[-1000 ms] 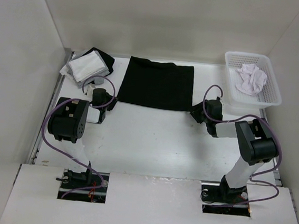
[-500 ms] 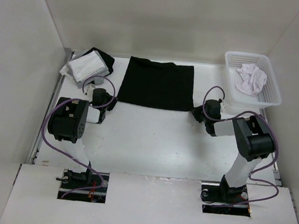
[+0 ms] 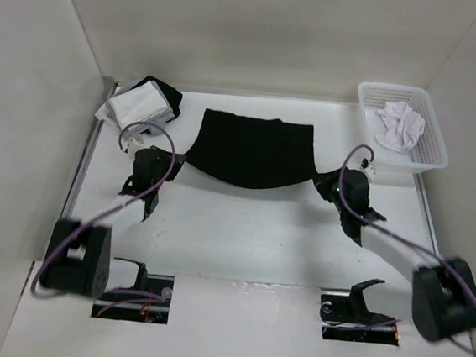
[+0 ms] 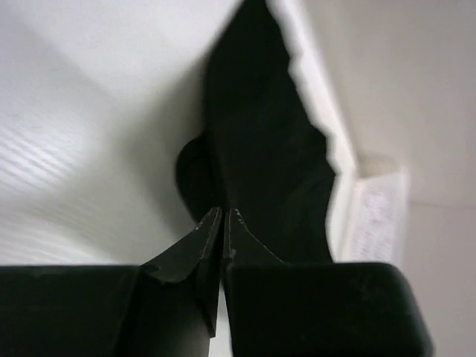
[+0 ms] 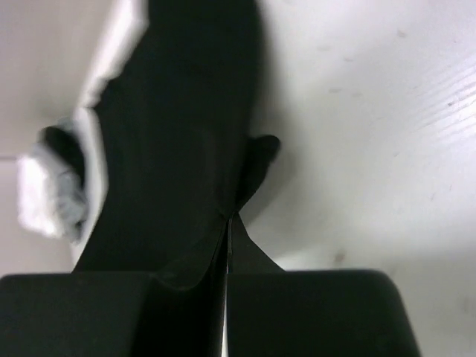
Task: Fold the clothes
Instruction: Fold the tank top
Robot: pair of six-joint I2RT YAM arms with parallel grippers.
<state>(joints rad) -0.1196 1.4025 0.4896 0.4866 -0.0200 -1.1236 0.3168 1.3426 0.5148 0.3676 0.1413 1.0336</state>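
Currently, from the top camera: a stack of folded white and black garments (image 3: 140, 104) sits at the far-left corner of the table (image 3: 241, 229), apart from the rest.

Left gripper (image 3: 177, 161) is at the near-left corner of the black top (image 3: 254, 146), jaws closed down on that corner. Left wrist view agrees. The left gripper (image 4: 223, 216) has its fingers pressed nearly together with the black top (image 4: 260, 149) pinched at the tips. The fabric runs away from the tips towards the back wall, and a small bulge of cloth sits just left of the tips.

The black top is at the far centre of the table, spread between the two arms. Its far edge is close to the back wall. Its near edge hangs in a curve, up at both gripped corners and sagging in the middle.

Right gripper (image 3: 322, 183) is at the near-right corner, also clamped on the fabric. In the right wrist view the right gripper (image 5: 229, 219) has no visible gap between its fingers. The black top (image 5: 178, 134) is caught at the tips, with a small flap sticking out to their right. A blurred pale shape at the left edge of that view is too soft to identify.

A white plastic basket (image 3: 432, 138) stands at the far-right corner with a crumpled white cloth (image 3: 399, 126) in it, near the right gripper but not touching it.
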